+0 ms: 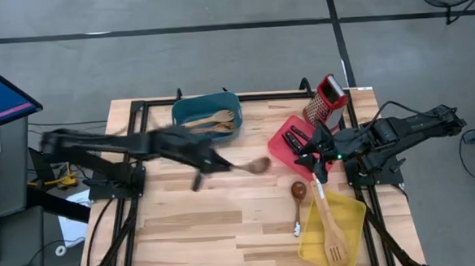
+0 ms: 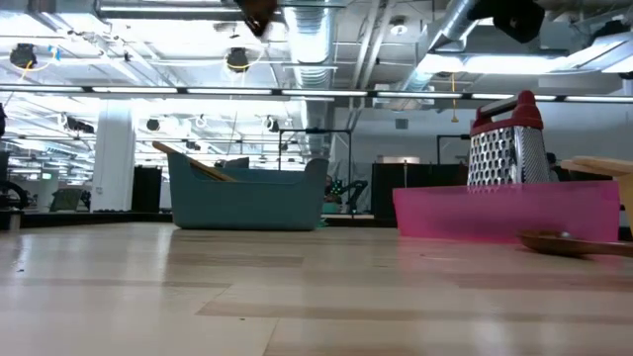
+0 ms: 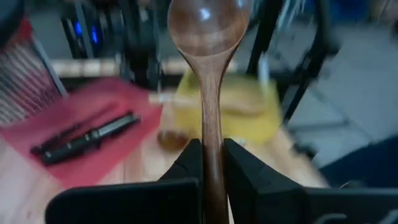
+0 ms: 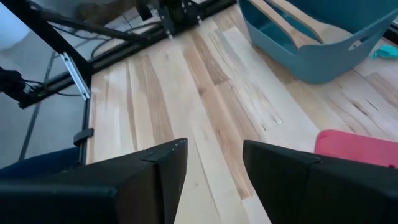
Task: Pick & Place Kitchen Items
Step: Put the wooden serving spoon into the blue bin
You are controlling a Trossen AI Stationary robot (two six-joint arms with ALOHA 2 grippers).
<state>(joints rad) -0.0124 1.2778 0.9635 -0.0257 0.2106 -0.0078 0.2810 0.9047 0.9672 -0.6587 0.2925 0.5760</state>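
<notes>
My left gripper [image 1: 216, 161] is over the table's middle, shut on a dark brown wooden spoon [image 1: 254, 165] whose bowl [image 3: 208, 25] points toward the table's right. My right gripper [image 1: 312, 163] is open and empty [image 4: 214, 168], by the red bin [image 1: 283, 143] that holds black-handled knives [image 3: 87, 138]. A teal bin [image 1: 208, 110] holds pale wooden utensils [image 1: 217, 122]. A yellow bin [image 1: 348, 217] holds a wooden slotted turner [image 1: 330, 226]. Another brown spoon [image 1: 298, 192] lies flat on the table. My left gripper pinches the spoon's handle [image 3: 210, 146] between its two fingers [image 3: 186, 163], which lie along the handle. The bowl sticks out ahead of the fingertips. The spoon is lifted clear of the table, roughly level.
A red-topped steel grater [image 1: 327, 100] stands at the far right, behind the red bin; it also shows in the low view [image 2: 506, 143]. Bare wooden tabletop [image 1: 201, 224] lies at the near left. Black frame rails [image 1: 133, 155] run along the table's sides.
</notes>
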